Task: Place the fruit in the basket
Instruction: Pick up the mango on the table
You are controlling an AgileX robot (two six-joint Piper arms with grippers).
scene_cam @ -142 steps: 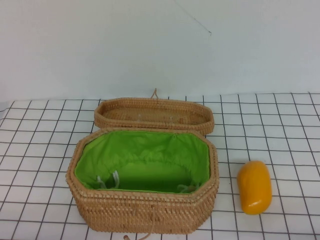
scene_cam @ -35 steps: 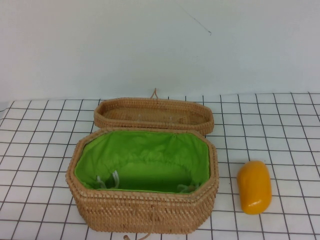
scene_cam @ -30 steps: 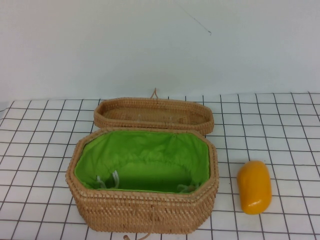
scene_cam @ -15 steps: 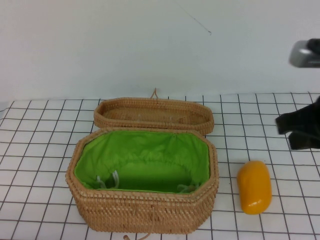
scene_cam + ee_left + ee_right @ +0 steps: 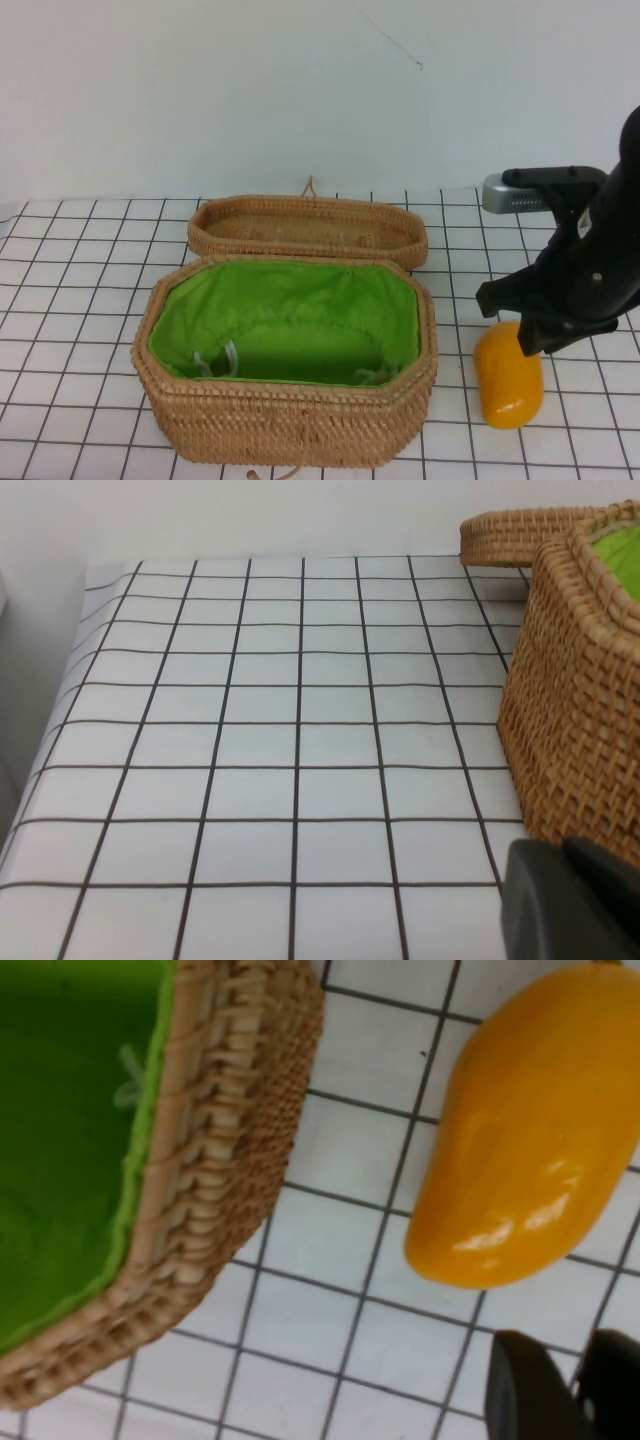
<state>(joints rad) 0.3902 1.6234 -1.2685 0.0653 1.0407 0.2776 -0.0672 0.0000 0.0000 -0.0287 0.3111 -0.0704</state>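
Note:
The fruit (image 5: 509, 377), a glossy orange-yellow mango, lies on the gridded table right of the basket (image 5: 290, 420). The basket is open, with its green lining empty. The fruit also shows in the right wrist view (image 5: 530, 1130), beside the basket's wall (image 5: 230, 1160). My right gripper (image 5: 540, 335) hangs just above the fruit's far end. In its wrist view (image 5: 578, 1390) the fingers stand close together, empty, short of the fruit. My left gripper (image 5: 570, 900) is shut and empty, low in front of the basket's near left corner; it is out of the high view.
The flat woven lid (image 5: 308, 230) lies upside down behind the basket, touching its back rim. A white wall stands behind the table. The left table edge (image 5: 60, 730) shows in the left wrist view. Open gridded surface lies left and right of the basket.
My right arm has come in from the right edge and moved left and down over the fruit. The fruit, basket and lid have not moved.

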